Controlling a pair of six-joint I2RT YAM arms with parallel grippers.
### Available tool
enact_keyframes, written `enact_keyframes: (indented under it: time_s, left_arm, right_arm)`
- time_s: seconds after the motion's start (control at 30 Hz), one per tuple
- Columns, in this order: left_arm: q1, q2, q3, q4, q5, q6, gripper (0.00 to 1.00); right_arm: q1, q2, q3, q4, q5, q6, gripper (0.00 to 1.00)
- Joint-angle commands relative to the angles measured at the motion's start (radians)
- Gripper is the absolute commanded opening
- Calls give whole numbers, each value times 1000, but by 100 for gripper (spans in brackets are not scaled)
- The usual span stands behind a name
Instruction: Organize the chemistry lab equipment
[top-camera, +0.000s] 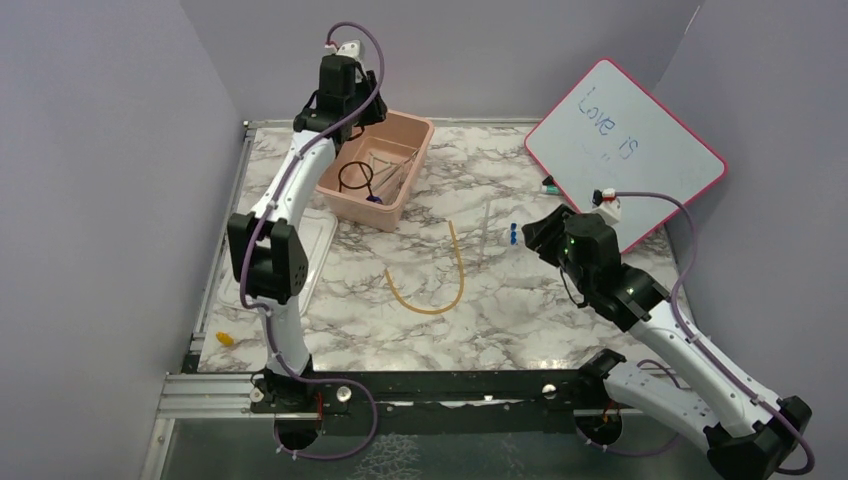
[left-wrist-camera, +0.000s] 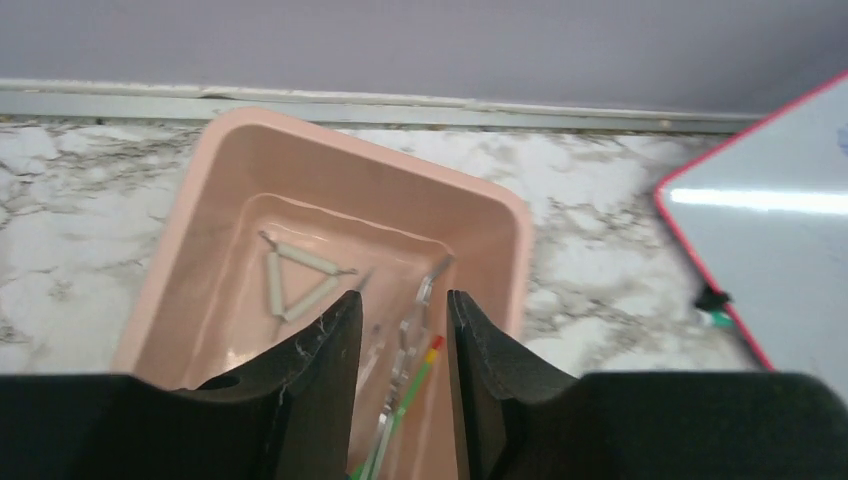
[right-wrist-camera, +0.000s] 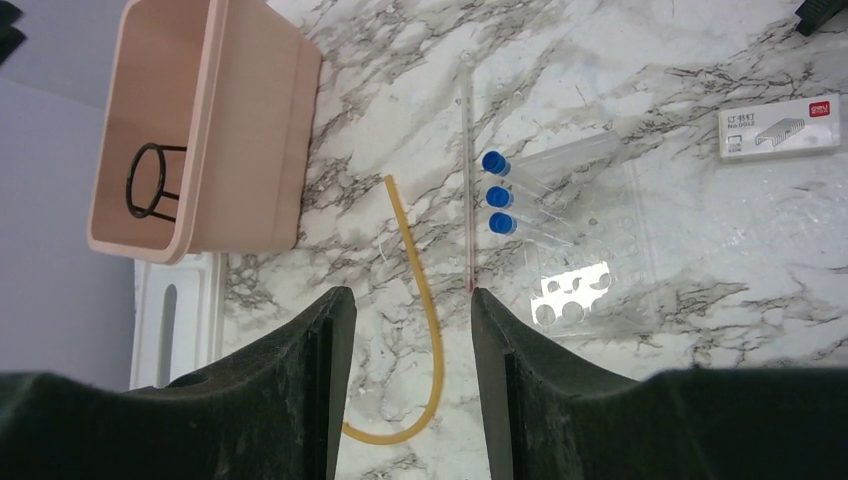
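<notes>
A pink tub (top-camera: 421, 158) sits toward the table's (top-camera: 520, 335) far-left corner and holds a black wire ring (top-camera: 354, 177). The left arm (top-camera: 290, 190) reaches over the tub's far end. An amber tube (top-camera: 462, 280) lies bent in a U at mid-table, with tiny blue pieces (top-camera: 513, 234) to its right, near the right arm (top-camera: 600, 265). A red-framed whiteboard (top-camera: 625, 150) leans at the far-right corner.

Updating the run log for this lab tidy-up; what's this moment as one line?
left claw open over pink tub, empty | right claw open beside vials | blue-capped vials on table
</notes>
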Motion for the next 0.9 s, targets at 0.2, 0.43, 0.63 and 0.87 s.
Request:
enact_keyframes:
  time_s: [0.2, 0.43, 0.63, 0.87]
  left_arm:
    - [-265, -243, -228, 60, 101, -110, 42]
    - [-419, -230, -352, 91, 99, -163, 43]
    - [-509, -104, -359, 77, 87, -193, 33]
    - [-552, 96, -194, -56, -11, -132, 32]
  right_arm:
    - [-5, -126, -19, -17, -63, 25, 51]
    - [-6, -194, -31, -52, -48, 44, 51]
    - [-6, -229, -47, -50, -41, 40, 50]
    - [-6, -220, -48, -84, -16, 55, 50]
